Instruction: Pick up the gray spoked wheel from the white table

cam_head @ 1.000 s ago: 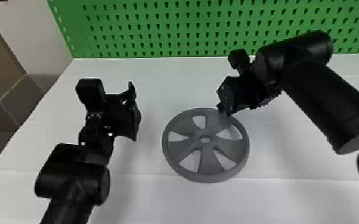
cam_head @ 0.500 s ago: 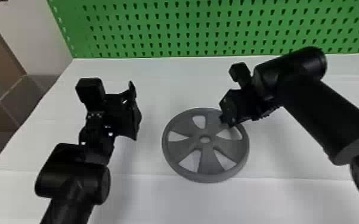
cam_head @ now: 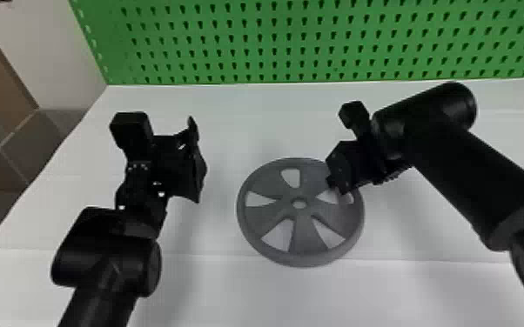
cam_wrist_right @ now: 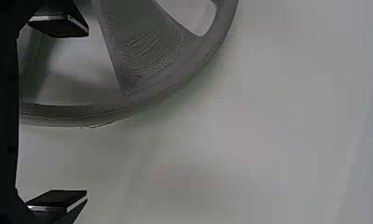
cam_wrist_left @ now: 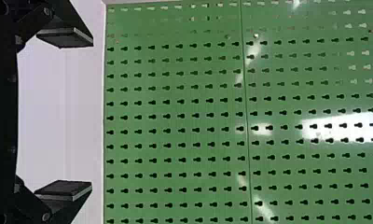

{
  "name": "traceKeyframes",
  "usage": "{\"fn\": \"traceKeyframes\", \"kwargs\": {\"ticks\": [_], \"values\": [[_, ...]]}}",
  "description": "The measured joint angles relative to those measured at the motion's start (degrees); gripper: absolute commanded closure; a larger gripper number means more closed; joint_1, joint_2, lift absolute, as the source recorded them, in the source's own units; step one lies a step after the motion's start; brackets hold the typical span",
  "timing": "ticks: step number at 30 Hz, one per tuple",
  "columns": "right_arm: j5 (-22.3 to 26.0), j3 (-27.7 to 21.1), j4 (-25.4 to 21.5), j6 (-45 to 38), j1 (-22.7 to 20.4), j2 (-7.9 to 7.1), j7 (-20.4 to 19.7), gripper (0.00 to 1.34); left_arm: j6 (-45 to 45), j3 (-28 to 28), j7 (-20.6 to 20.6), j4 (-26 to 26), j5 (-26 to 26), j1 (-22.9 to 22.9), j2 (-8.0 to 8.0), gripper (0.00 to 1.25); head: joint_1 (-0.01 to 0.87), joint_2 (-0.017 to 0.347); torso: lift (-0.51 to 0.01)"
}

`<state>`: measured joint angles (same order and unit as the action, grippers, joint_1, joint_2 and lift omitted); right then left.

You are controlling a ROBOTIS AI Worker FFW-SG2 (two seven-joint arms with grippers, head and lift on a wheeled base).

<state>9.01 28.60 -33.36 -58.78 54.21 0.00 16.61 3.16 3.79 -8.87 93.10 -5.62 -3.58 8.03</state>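
Wheel (cam_head: 302, 237) on tbl (cam_head: 213, 291), L arm (cam_head: 104, 256) to its L, R arm (cam_head: 452, 165) at its R, pegboard (cam_head: 282, 44) bhd

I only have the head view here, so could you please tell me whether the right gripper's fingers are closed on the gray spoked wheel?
Observer: No, the right wrist view shows the right gripper with its fingers wide apart, the gray spoked wheel's rim crossing the view between them.
Operator: How do the two fingers line up with it?
Observer: One finger shows over an opening between spokes, the other over the white table outside the rim.
Operator: And the left gripper?
Observer: In the left wrist view, the left gripper is open, with nothing between its fingers.
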Motion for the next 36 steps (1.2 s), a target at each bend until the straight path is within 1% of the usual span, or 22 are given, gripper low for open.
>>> {"fn": "traceKeyframes", "kwargs": {"ticks": [9, 29, 32, 36], "values": [[-0.17, -1.78, 3.52, 2.78, -0.57, 0.0, 0.0, 0.08, 0.0, 0.0, 0.0, 0.0, -0.09, -0.11, 0.0, 0.19, 0.779, 0.132, -0.085], [-0.78, -0.76, 4.35, 4.19, -0.43, 0.0, 0.0, 0.09, 0.0, 0.07, 0.0, -0.01, -0.1, -0.22, 0.01, 0.19, 0.779, 0.133, -0.085], [-0.97, -0.47, 4.35, 4.19, -0.42, 0.0, 0.0, 0.17, 0.0, 0.07, 0.0, -0.01, -0.1, -0.21, 0.01, 0.19, 0.779, 0.133, -0.085], [-1.29, -0.22, 4.31, 3.99, -0.25, 0.0, 0.0, 0.44, 0.0, 0.07, 0.0, -0.01, -0.1, -0.19, 0.01, 0.19, 0.779, 0.133, -0.085]]}}
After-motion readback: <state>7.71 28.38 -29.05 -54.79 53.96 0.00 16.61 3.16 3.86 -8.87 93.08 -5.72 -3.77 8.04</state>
